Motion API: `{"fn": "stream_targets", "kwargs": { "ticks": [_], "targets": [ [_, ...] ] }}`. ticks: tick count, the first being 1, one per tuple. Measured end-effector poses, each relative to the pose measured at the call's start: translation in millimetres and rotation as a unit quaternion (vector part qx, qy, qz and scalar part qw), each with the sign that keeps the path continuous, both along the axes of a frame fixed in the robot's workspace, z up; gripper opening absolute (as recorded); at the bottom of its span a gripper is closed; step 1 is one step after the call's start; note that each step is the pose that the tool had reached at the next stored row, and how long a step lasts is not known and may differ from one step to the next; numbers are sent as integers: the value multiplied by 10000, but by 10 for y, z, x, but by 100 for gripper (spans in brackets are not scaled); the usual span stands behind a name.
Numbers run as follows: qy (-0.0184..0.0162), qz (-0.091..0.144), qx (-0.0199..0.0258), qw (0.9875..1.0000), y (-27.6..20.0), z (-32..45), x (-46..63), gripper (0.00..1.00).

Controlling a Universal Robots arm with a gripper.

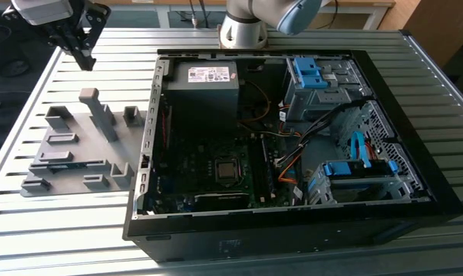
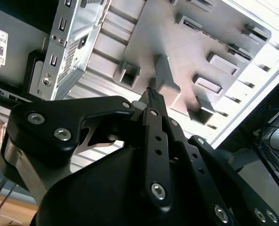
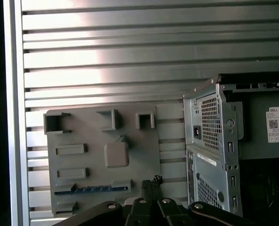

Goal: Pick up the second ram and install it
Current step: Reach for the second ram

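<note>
Exterior view puts your gripper [image 1: 84, 63] high over the far corner of the slatted table [image 1: 54, 230], toward the exterior view's left. Its fingers are drawn close together with nothing between them. You have open air on every side of it, and the table's edge runs just beyond it.

The second ram [image 1: 66, 166] lies well apart from the gripper. It sits flat in a slot of the grey holder plate [image 1: 89, 154], near the plate's edge closest to the exterior camera. In the first wrist view you see the same stick [image 3: 90, 189] as a blue-green strip, with the fingertips [image 3: 149, 186] hanging above the plate.

On the plate, between gripper and stick, stands a tall grey post [image 1: 100, 115], with lower blocks [image 1: 60, 118] around it. Just beside the plate, on the exterior view's right, rises the open computer case [image 1: 293, 233]. Its perforated rear wall [image 3: 210, 136] shows in the first wrist view. Bare slats lie on the plate's other side. The arm's base [image 1: 243, 29] stands behind the case.
</note>
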State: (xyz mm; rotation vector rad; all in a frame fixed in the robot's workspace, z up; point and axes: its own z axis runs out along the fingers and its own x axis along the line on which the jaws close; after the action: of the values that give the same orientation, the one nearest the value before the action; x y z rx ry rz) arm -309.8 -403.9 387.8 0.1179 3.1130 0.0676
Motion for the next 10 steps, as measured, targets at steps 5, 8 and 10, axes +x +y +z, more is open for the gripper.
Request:
{"fn": "stream_targets", "kwargs": {
  "ticks": [5,8,10],
  "targets": [
    [0,0,0,10000,-44,-3,-68,11],
    [0,0,0,10000,-84,-6,-97,11],
    [1,0,0,10000,-120,-8,-113,11]
  ]
}}
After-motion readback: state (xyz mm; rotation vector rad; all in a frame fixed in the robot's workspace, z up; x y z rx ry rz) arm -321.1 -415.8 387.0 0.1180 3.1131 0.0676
